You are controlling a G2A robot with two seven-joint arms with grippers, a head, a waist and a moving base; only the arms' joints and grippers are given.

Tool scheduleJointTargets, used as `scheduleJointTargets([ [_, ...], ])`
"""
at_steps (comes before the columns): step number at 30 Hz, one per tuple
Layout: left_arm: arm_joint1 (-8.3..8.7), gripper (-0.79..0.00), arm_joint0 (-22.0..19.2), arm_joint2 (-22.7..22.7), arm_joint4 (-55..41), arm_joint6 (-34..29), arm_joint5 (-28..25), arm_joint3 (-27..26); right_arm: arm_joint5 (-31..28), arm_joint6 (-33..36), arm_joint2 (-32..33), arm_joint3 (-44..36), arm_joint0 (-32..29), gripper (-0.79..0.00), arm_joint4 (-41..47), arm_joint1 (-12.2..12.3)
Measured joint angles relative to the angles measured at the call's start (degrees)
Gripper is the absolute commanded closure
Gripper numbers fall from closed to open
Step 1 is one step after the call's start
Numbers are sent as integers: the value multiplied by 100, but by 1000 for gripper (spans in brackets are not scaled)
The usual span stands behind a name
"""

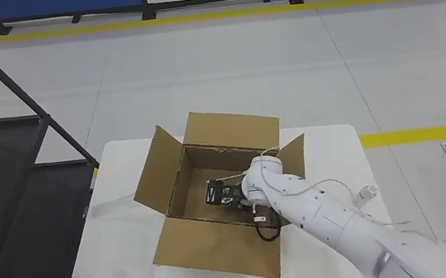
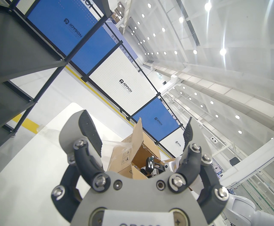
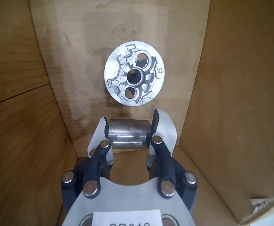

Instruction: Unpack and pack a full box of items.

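Cardboard box point(image 1: 219, 253) stands open on the white table point(image 1: 129, 257); inside, the right gripper point(image 3: 131, 119) clamps a smooth metal cylinder point(image 3: 128, 133) near a flat, holed metal disc point(image 3: 134, 76). Left gripper point(image 2: 137, 119) hangs outside, jaws wide.

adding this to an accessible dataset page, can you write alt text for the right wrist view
The right gripper holds a short dull metal cylinder by its two ends, inside a cardboard box. Past it, a round machined metal disc with a central hole lies flat on the box's stained floor.
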Motion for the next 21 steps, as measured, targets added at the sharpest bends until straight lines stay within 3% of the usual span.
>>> scheduleJointTargets([
  [1, -4, -785, 0, 1, 8, 1, -3, 5, -4, -72, -14, 131, 13, -249, -7, -58],
  [2, -7, -785, 0, 4, 17, 2, -4, 10, -6, -137, -23, 254, 27, -317, -10, -111],
  [7, -24, -785, -16, 12, 61, 4, 11, 17, -85, -419, -39, 793, 98, -422, -49, -337],
  [8, -27, -785, -22, 16, 72, 5, 17, 14, -92, -451, -35, 859, 107, -582, -56, -365],
  [10, -34, -785, -33, 31, 101, 4, 24, 3, -121, -539, -17, 974, 123, -662, -65, -416],
  [11, -37, -785, -37, 39, 112, 3, 27, -2, -131, -570, -9, 1016, 127, -773, -75, -431],
  [21, -68, -785, -73, 126, 220, -16, 33, -49, -272, -902, 149, 908, 125, -785, -256, -405],
])
